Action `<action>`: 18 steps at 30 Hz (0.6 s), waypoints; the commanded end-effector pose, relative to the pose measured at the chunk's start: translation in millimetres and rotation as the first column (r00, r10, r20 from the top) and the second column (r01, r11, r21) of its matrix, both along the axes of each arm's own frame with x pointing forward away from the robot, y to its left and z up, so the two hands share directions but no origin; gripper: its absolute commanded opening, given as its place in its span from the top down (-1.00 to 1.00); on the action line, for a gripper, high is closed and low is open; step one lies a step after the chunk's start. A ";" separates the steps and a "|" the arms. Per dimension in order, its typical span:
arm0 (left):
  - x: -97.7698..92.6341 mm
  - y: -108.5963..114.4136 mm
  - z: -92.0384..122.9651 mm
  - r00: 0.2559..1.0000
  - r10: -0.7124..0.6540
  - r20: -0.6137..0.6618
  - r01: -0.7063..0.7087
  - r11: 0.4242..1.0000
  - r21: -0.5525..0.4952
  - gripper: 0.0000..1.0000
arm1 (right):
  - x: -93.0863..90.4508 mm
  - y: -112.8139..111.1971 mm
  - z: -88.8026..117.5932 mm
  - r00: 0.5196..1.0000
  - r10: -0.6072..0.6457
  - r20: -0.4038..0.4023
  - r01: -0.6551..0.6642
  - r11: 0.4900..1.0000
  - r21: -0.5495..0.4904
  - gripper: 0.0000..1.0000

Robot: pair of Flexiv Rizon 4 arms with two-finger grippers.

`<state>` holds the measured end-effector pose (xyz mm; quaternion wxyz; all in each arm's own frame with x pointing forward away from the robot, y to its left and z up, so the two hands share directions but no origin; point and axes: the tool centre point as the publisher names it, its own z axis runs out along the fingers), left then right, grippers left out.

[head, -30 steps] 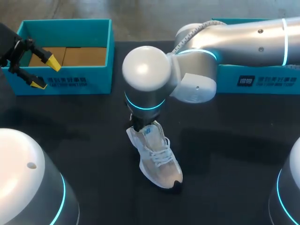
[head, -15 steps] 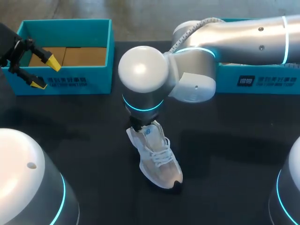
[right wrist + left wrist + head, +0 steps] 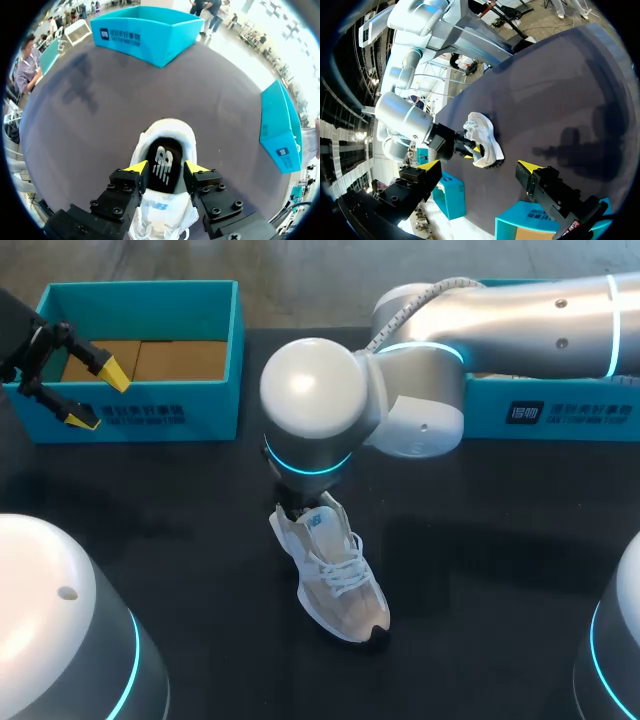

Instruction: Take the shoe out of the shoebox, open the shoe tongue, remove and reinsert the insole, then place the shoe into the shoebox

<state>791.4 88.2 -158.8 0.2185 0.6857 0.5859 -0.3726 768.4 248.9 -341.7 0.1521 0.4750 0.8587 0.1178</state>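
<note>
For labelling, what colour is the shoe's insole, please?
Black insole with white print; right wrist view shows it best.

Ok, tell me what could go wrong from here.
1. The shoe lies loose on the table, and the left gripper hangs open far off by the shoebox; pulling the insole may drag the whole shoe along.
2. The right gripper is open with its tips either side of the insole at the heel; closing there may pinch the shoe's collar or slip off the flat insole.

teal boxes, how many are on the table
2: the left teal box sits far left; the right teal box far right, partly behind the right arm.
</note>
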 end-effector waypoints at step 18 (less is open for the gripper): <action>-0.6 0.0 0.1 1.000 0.000 0.002 0.000 1.000 0.002 -1.00 | -44.8 -3.0 45.6 0.997 -0.055 -0.052 0.051 0.996 -0.074 -0.41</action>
